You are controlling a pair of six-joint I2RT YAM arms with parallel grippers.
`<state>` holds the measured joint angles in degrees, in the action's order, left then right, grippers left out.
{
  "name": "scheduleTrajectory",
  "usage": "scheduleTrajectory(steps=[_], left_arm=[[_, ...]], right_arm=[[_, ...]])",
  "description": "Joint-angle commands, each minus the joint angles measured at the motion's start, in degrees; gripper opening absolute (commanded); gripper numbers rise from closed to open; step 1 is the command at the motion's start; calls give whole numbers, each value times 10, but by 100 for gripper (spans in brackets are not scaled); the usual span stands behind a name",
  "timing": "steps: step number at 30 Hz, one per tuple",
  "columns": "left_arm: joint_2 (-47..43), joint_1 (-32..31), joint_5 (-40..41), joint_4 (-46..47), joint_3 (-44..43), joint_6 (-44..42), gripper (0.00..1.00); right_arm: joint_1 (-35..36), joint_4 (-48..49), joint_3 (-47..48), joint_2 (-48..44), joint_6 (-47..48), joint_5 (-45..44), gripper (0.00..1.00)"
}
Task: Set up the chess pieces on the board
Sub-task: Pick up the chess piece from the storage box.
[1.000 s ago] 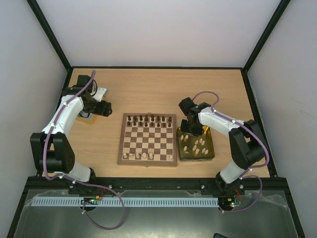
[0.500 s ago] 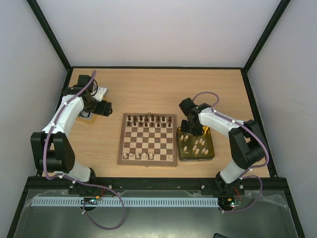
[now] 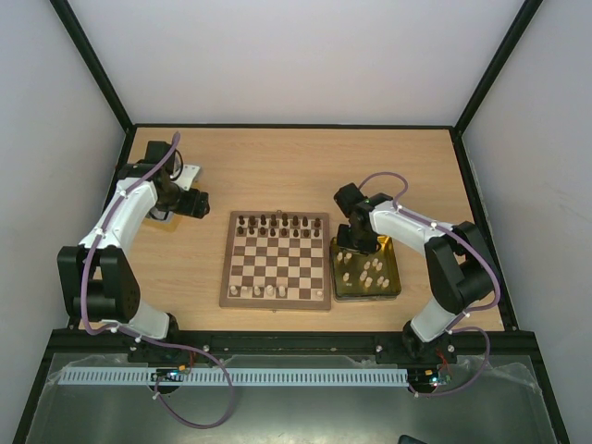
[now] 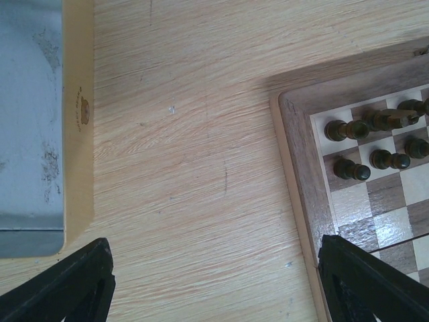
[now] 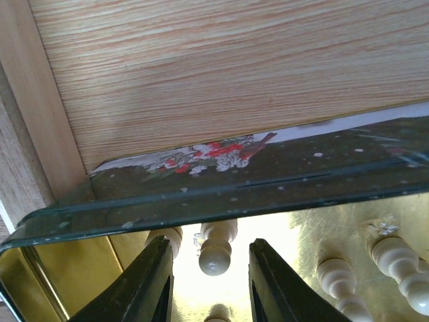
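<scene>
Chess pieces [image 3: 276, 223] of the dark set stand in 2 rows at the far edge of the board [image 3: 276, 264]. A few pale pieces [image 3: 257, 290] stand along its near edge. Many more stand scattered in the gold tray [image 3: 395, 277], which sits just right of the board.

The right gripper [image 5: 210, 247] hangs low over the tray's far end, reaching just past its dark green rim [image 5: 201, 194]. Its 2 fingers [image 5: 155, 282] straddle 1 pale piece [image 5: 216, 260] standing on the gold floor. Light shows on both sides of that piece, so the jaws are released and not touching it. Other pale pieces stand close by to its right.

Over on the left, the left gripper [image 4: 214, 241] hovers above the table [image 4: 188, 134], between a grey tray [image 4: 30, 100] and the board's far left corner. Its jaws are spread wide with nothing between them. Dark pieces on the corner squares show at the right edge of its camera's view.
</scene>
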<state>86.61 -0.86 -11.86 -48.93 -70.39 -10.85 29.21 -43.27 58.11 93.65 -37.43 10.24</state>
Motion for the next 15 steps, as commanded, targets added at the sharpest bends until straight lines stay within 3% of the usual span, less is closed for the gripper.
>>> scheduleTrajectory(steps=[1,15], left_arm=[[-3,-3,4,-3,4,7,83],[-5,-4,6,-3,7,7,85]], right_arm=[[-3,2,-10,6,8,1,30],[-3,16,-17,23,8,9,27]])
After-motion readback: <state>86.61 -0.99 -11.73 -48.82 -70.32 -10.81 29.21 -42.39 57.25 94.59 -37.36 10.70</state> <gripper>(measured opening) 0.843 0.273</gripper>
